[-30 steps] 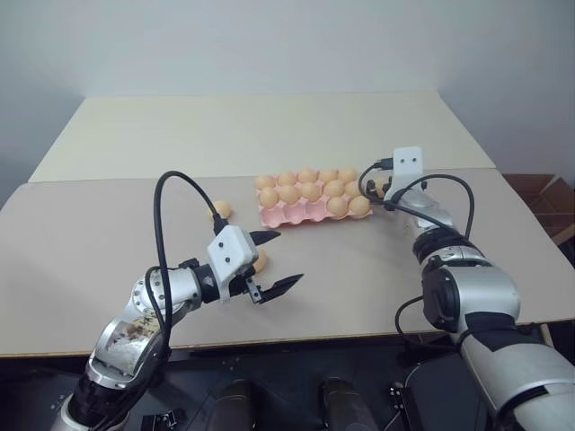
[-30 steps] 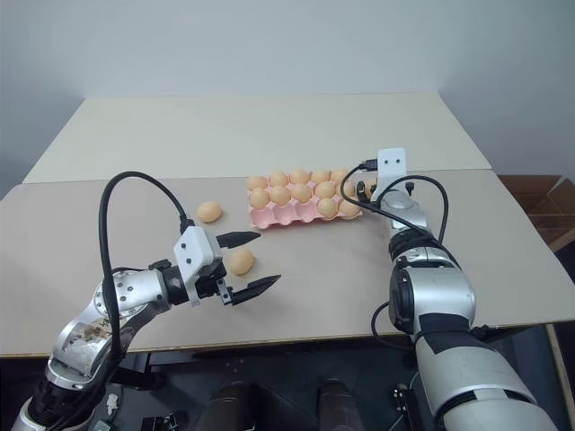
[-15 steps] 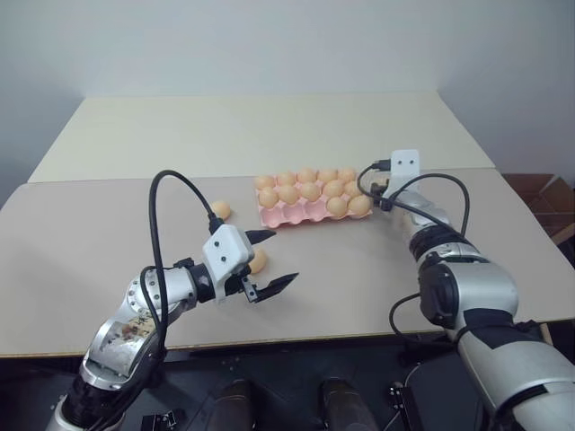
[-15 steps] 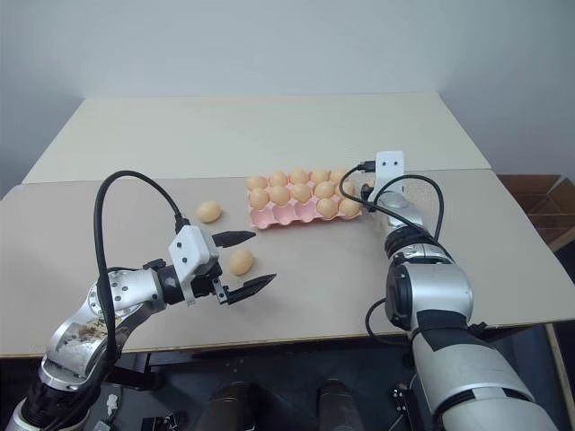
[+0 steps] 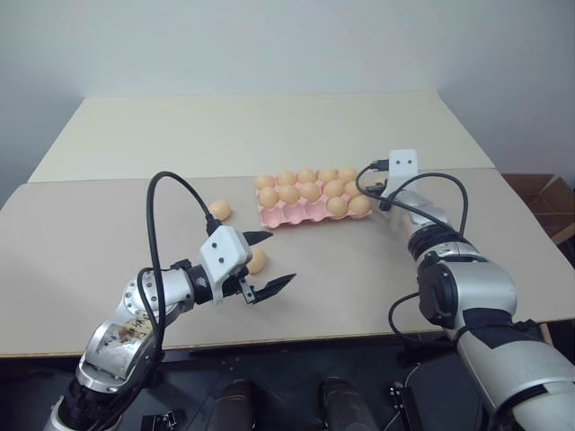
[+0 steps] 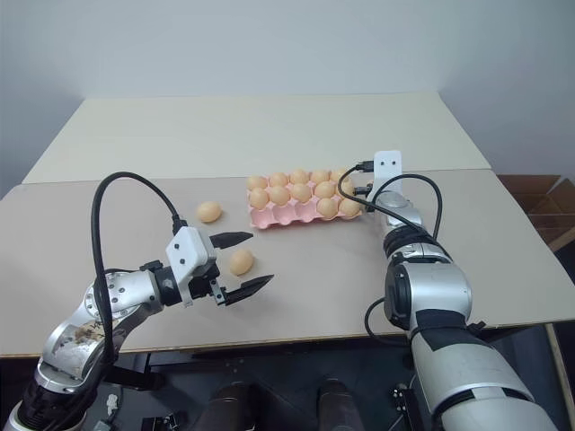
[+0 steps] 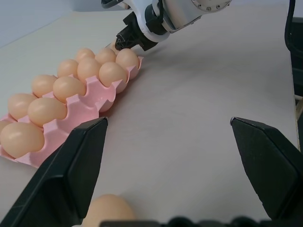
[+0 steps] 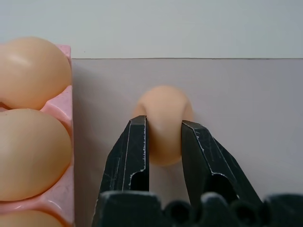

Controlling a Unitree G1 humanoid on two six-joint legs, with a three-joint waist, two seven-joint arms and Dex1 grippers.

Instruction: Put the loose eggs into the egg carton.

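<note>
Right pincer (image 8: pixel 163 130) clamped across egg (image 8: pixel 164 124) mid-frame beside carton (image 8: pixel 65 142); left pincer (image 6: pixel 235 265) apart. Smooth, light, likely fragile: gentle grip across the middle.

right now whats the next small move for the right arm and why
Probably lift straight up a little. In the right wrist view the right gripper has its fingers closed against both sides of a loose egg lying on the table just beside the egg carton, so raising it would clear the rim.

The pink egg carton (image 6: pixel 304 213) lies mid-frame, most cups filled with tan eggs. Two loose eggs (image 6: pixel 209 212) (image 6: pixel 241 261) lie left of it; another (image 8: pixel 163 124) sits beside its right end.
</note>
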